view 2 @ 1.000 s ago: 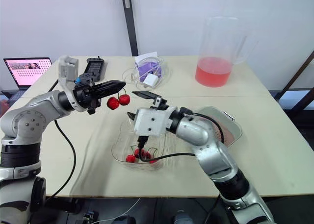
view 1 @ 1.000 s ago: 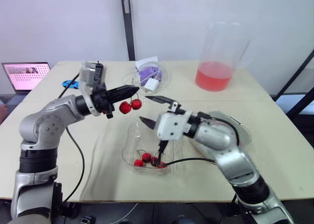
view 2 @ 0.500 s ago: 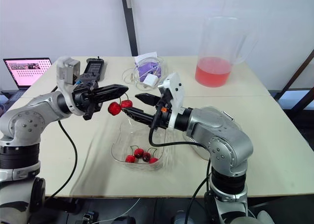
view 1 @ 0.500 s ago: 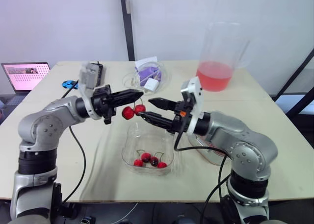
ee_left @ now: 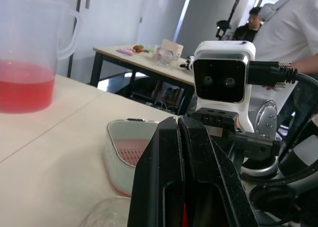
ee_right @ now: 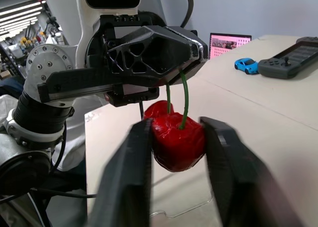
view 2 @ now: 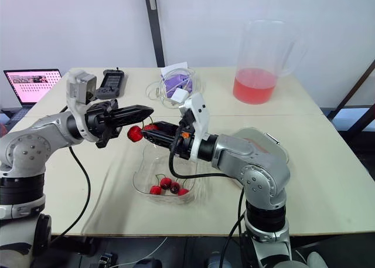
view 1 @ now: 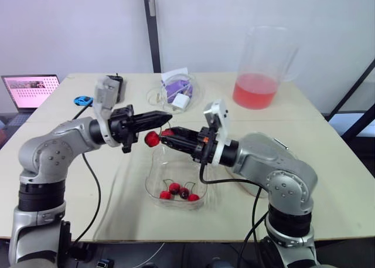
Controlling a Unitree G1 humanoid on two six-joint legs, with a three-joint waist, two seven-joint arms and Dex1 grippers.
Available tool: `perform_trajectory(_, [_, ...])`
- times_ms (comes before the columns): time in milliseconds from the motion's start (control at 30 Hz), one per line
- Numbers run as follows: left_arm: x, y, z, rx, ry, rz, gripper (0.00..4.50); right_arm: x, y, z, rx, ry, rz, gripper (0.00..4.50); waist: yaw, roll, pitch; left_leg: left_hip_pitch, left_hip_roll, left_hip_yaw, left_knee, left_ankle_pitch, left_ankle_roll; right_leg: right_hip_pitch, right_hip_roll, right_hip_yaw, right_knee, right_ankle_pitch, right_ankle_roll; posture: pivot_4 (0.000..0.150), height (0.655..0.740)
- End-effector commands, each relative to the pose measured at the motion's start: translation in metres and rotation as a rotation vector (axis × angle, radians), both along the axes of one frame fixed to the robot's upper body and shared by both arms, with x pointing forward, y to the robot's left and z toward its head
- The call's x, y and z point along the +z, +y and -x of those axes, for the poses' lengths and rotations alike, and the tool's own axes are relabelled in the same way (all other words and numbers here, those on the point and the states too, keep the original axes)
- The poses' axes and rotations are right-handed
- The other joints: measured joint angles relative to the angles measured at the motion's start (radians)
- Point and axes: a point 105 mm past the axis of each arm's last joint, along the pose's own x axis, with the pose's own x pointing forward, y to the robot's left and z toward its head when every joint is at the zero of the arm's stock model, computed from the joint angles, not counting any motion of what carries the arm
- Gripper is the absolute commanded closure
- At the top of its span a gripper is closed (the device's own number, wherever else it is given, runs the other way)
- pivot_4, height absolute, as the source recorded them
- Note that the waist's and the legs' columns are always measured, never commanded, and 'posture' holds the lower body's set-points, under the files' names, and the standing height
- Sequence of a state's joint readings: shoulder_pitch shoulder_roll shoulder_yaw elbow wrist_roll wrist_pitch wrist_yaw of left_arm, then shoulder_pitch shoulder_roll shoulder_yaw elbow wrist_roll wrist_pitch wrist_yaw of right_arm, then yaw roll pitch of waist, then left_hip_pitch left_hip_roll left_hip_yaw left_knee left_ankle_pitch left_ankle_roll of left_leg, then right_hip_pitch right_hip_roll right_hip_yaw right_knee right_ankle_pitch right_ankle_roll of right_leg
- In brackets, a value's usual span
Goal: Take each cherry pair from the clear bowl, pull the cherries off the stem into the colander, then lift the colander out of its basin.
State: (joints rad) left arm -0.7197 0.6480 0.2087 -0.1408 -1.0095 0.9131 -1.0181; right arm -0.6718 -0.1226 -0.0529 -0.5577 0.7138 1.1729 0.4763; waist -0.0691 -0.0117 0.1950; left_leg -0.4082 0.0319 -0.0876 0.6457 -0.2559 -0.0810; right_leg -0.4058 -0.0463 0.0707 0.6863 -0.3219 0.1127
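Cherry pair (ee_right: 176, 142) is showing glossy red with green stems, sitting between the black fingers of the right gripper (ee_right: 177, 128). Left gripper (view 1: 167, 115) fingers above it are showing black too. Under both sets of fingers the clear bowl (view 1: 151, 183) is reading see-through, and the loose cherries (view 1: 179, 192) in it are showing red. Past the left fingers the colander (ee_left: 136, 152) is showing pink-red mesh in a white basin (ee_left: 112, 146). Jug (view 1: 266, 48) is looking clear, its liquid (view 1: 255, 93) pink-red. Toy car (ee_right: 247, 64) is showing blue, controller (ee_right: 288, 64) dark grey, laptop (view 1: 30, 91) screen a pink dotted grid, table (view 1: 328, 186) beige.
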Motion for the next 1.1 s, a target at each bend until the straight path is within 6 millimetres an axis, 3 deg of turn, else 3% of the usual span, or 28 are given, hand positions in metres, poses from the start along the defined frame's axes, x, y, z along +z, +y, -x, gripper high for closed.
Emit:
perform_trajectory(33, [0.007,0.001,0.006,-0.006,-0.043,0.004,4.50,0.003,0.001,0.005,0.018,-0.014,-0.006,2.92,0.000,0.000,0.000,0.000,0.000,0.000,0.000,0.000,0.000,0.000,0.000,0.000,0.000,0.000,0.000,0.150,0.7332])
perform_trajectory(433, [0.007,0.002,0.005,-0.003,-0.045,0.005,4.50,0.000,0.003,0.007,0.035,0.013,-0.005,2.92,0.000,0.000,0.000,0.000,0.000,0.000,0.000,0.000,0.000,0.000,0.000,0.000,0.000,0.000,0.000,0.150,0.7332])
perform_trajectory(567, [0.006,0.003,0.004,0.002,-0.048,0.004,4.50,0.001,0.002,0.007,0.035,0.019,-0.009,4.00,0.000,0.000,0.000,0.000,0.000,0.000,0.000,0.000,0.000,0.000,0.000,0.000,0.000,0.000,0.000,0.150,0.7332])
perform_trajectory(633, [0.006,0.003,0.004,0.003,-0.049,0.003,4.50,0.002,0.001,0.006,0.034,0.019,-0.009,4.33,0.000,0.000,0.000,0.000,0.000,0.000,0.000,0.000,0.000,0.000,0.000,0.000,0.000,0.000,0.000,0.150,0.7332])
perform_trajectory(900, [0.008,0.005,0.004,0.011,-0.057,0.007,4.50,-0.004,-0.006,0.010,0.041,0.028,0.035,4.34,0.001,0.000,0.000,0.000,0.000,0.000,0.000,0.000,0.000,0.000,0.000,0.000,0.000,0.000,0.000,0.150,0.7332])
perform_trajectory(1100, [0.010,0.006,0.001,0.026,-0.071,0.016,4.50,-0.021,-0.039,0.016,0.051,0.076,0.188,4.34,0.006,0.000,0.000,0.000,0.000,0.000,0.000,0.000,0.000,0.001,0.000,0.000,-0.002,0.000,0.000,0.150,0.7332])
